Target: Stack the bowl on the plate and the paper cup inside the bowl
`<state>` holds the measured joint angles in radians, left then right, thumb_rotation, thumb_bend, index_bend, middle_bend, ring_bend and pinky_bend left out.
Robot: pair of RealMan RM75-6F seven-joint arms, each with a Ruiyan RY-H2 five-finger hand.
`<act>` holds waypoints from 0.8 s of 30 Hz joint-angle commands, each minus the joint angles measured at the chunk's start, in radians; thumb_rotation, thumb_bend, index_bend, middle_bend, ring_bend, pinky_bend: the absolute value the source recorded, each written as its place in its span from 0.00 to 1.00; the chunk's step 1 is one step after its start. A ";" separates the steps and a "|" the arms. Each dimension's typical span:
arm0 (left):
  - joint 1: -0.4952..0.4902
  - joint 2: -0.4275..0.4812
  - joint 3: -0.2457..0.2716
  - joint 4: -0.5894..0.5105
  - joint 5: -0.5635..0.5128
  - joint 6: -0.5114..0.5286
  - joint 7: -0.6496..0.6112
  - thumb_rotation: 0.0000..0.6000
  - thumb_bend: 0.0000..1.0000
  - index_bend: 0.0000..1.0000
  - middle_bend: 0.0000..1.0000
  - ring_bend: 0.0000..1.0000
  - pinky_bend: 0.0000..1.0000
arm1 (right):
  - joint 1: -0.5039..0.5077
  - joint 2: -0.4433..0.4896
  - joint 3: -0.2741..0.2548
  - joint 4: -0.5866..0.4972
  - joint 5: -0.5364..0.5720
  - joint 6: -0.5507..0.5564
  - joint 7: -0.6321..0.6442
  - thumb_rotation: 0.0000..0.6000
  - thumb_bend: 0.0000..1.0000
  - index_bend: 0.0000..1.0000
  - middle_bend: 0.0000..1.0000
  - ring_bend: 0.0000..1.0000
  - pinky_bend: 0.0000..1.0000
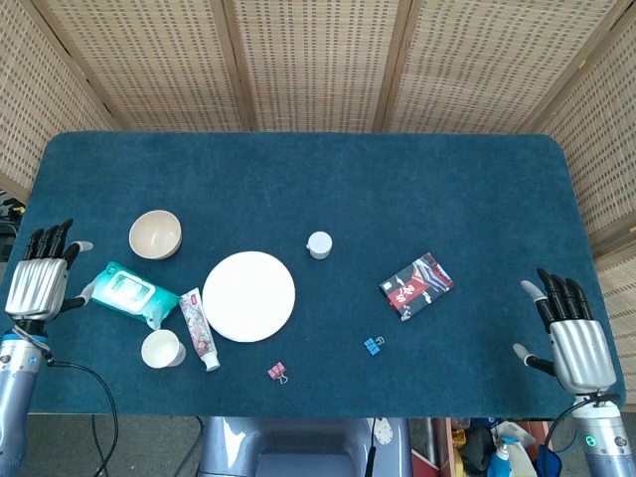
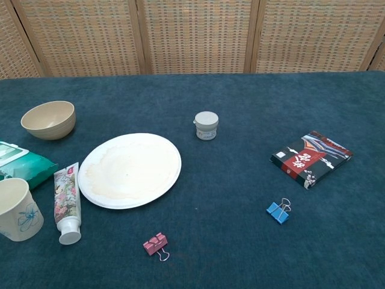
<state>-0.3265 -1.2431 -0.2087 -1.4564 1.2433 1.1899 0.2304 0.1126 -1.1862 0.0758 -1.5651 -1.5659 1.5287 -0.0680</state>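
Both hands sit at the table edges, holding nothing, fingers spread and extended. Left hand (image 1: 40, 283) at the left edge mid-frame in the head view, just left of the wet-wipes pack (image 1: 125, 292); thumb tip close to the pack, contact unclear. Right hand (image 1: 574, 338) at the lower right edge, well apart from everything. Neither shows in the chest view.

Table (image 1: 397, 189): dark blue felt-like cloth, rounded corners. Top strip and far right are open; clutter sits lower left to centre.

Plate (image 1: 248, 295): flat white disc, lower centre-left, nothing on it. Bowl (image 1: 155, 235): beige, round, upright, mouth up, upper left of the plate, apart from it. Paper cup (image 1: 161, 349): white with a printed flower, upright, mouth up, lower left of the plate, just beside the toothpaste tube (image 1: 198, 327). Tube lies flat between cup and plate, long axis roughly top-to-bottom of frame, cap toward the near edge.

Small white jar (image 1: 319, 243) right of the plate's top. Dark patterned box (image 1: 416, 284) lies flat, angled. Blue binder clip (image 1: 373, 345) and pink binder clip (image 1: 277, 373) near the bottom edge.
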 commanded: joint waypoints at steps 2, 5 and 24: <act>-0.056 -0.024 -0.020 0.063 -0.044 -0.067 0.020 1.00 0.29 0.30 0.00 0.00 0.00 | -0.001 0.001 0.001 0.000 0.001 0.002 0.005 1.00 0.13 0.10 0.00 0.00 0.00; -0.103 -0.042 -0.032 0.112 -0.083 -0.133 0.044 1.00 0.30 0.31 0.00 0.00 0.00 | -0.001 0.003 0.002 0.001 0.005 0.000 0.013 1.00 0.13 0.10 0.00 0.00 0.00; -0.258 -0.174 -0.004 0.251 -0.246 -0.307 0.200 1.00 0.32 0.37 0.00 0.00 0.00 | -0.003 0.016 0.013 0.015 0.031 -0.008 0.072 1.00 0.13 0.10 0.00 0.00 0.00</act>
<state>-0.5784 -1.4091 -0.2173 -1.2137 1.0049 0.8873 0.4242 0.1097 -1.1706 0.0882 -1.5505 -1.5355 1.5205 0.0034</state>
